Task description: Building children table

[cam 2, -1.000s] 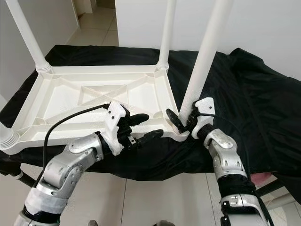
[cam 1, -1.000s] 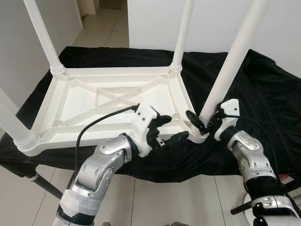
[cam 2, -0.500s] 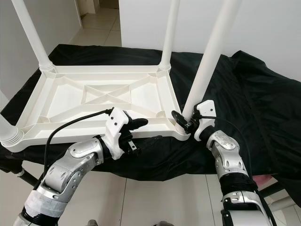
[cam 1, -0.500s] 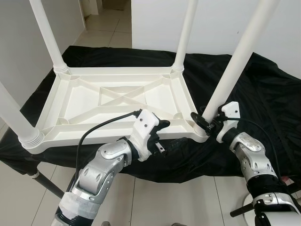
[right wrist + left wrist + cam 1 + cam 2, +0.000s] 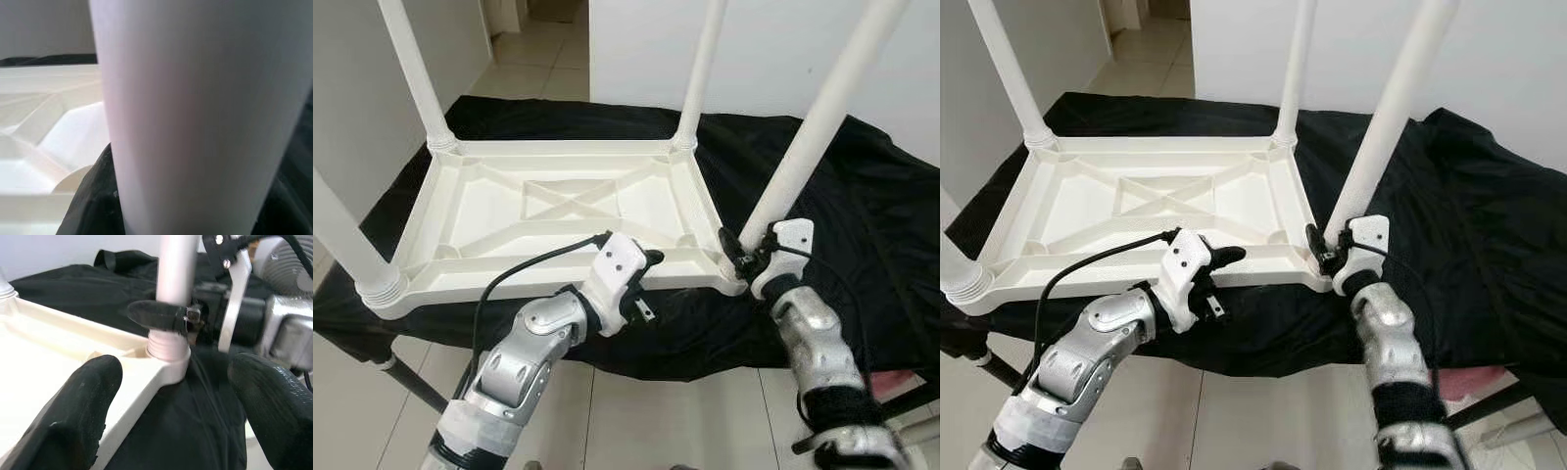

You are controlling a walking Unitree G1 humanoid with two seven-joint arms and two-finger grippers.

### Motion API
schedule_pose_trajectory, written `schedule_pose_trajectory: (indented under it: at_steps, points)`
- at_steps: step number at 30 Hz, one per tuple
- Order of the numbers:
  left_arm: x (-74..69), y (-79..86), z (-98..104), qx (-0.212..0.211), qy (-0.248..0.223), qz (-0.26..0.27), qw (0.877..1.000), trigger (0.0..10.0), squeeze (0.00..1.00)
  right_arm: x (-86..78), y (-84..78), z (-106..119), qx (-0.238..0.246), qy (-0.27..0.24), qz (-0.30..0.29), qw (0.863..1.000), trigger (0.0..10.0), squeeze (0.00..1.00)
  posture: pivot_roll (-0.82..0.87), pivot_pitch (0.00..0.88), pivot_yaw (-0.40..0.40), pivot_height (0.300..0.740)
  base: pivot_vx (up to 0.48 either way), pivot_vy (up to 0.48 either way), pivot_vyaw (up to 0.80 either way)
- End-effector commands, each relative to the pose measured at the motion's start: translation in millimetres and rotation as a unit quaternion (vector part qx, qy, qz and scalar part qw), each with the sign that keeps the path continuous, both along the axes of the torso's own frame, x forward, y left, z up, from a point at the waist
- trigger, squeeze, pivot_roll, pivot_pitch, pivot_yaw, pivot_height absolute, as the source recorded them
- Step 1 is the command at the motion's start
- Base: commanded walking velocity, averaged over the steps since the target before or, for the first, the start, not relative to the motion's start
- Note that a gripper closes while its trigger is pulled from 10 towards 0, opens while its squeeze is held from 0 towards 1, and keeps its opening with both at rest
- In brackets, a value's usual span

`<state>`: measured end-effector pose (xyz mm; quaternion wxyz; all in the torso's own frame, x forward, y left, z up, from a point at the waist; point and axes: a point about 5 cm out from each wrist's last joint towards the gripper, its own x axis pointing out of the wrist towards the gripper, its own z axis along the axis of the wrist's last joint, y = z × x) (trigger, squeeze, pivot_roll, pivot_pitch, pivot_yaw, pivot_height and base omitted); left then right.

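Note:
A white plastic children's table (image 5: 558,211) lies upside down on a black cloth (image 5: 862,215), all its legs pointing up. My right gripper (image 5: 744,257) is shut on the near right leg (image 5: 813,127) just above its socket at the table's corner. In the left wrist view one of its black fingers (image 5: 156,316) wraps across that leg (image 5: 173,269). In the right wrist view the leg (image 5: 195,112) stands very close. My left gripper (image 5: 649,286) is open at the table's near rim, left of that corner, one finger over the tabletop's underside and one over the cloth.
The other legs stand at far left (image 5: 416,73), far right (image 5: 700,69) and near left (image 5: 347,245). The cloth hangs over the front edge above tiled floor (image 5: 656,421). A dark support leg (image 5: 411,387) slants below at the left. White walls stand behind.
My right gripper has closed in on the base of the near right leg. My left gripper has stayed at the near rim, left of that corner.

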<state>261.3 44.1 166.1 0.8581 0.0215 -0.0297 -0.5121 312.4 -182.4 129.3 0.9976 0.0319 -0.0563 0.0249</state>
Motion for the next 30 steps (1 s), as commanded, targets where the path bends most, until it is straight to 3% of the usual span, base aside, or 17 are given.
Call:
schedule_pose_trajectory:
  at_steps: [1,3,6,8,13,15,16,18,19,20,30]
  points:
    - [2.7,-0.8,0,-0.003,0.001,0.014,1.0,10.0,0.0,-5.2,-9.5,-16,0.026,0.044,-0.051,0.997,10.0,0.0,-0.06,0.0,-0.03,0.74,0.0,0.0,0.0]
    - [3.5,-4.3,0,-0.008,0.0,0.016,1.0,10.0,0.0,-8.9,-2.4,-26,0.05,0.077,-0.13,0.987,10.0,0.0,-0.07,0.0,-0.031,0.74,0.0,0.0,0.0]
    - [3.9,-5.6,1,-0.01,-0.003,0.017,1.0,10.0,0.0,-10.4,1.3,-28,0.054,0.087,-0.158,0.982,10.0,0.0,-0.07,0.0,-0.032,0.74,0.0,0.0,0.0]
    - [4.9,-7.1,1,-0.011,-0.007,0.018,1.0,10.0,0.0,-13.9,13.8,-29,0.049,0.093,-0.19,0.976,10.0,0.0,-0.07,0.0,-0.033,0.74,0.0,0.0,0.0]
    - [6.4,-6.6,2,-0.013,-0.012,0.023,1.0,10.0,0.0,-16.0,33.0,-25,0.042,0.078,-0.153,0.984,10.0,0.0,-0.06,0.0,-0.037,0.74,0.0,0.0,0.0]
    - [6.7,-6.3,2,-0.014,-0.013,0.025,1.0,10.0,0.0,-16.0,32.6,-23,0.04,0.073,-0.15,0.985,10.0,0.0,-0.06,0.0,-0.038,0.74,0.0,0.0,0.0]
    - [6.8,-6.1,2,-0.017,-0.013,0.026,0.999,10.0,0.0,-15.7,30.2,-20,0.038,0.068,-0.15,0.986,10.0,0.29,-0.05,0.0,-0.038,0.74,0.0,0.0,0.0]
    - [6.7,-6.0,3,-0.018,-0.013,0.027,0.999,10.0,0.0,-15.2,28.3,-18,0.039,0.063,-0.15,0.986,10.0,0.29,-0.05,0.0,-0.038,0.74,0.0,0.0,0.0]
    - [6.7,-5.9,3,-0.017,-0.014,0.028,0.999,10.0,0.0,-14.5,27.1,-16,0.037,0.057,-0.148,0.987,10.0,0.79,-0.05,0.0,-0.038,0.74,0.0,0.0,0.0]
    - [6.5,-6.0,3,-0.017,-0.015,0.027,0.999,10.0,0.0,-14.1,26.3,-11,0.033,0.043,-0.137,0.989,10.0,1.0,-0.05,0.0,-0.038,0.74,0.0,0.0,0.0]
    - [4.1,-2.6,4,-0.02,-0.011,0.014,1.0,10.0,0.0,-16.4,19.1,-2,0.009,0.009,-0.081,0.997,10.0,1.0,-0.05,0.0,-0.037,0.74,0.0,0.0,0.0]
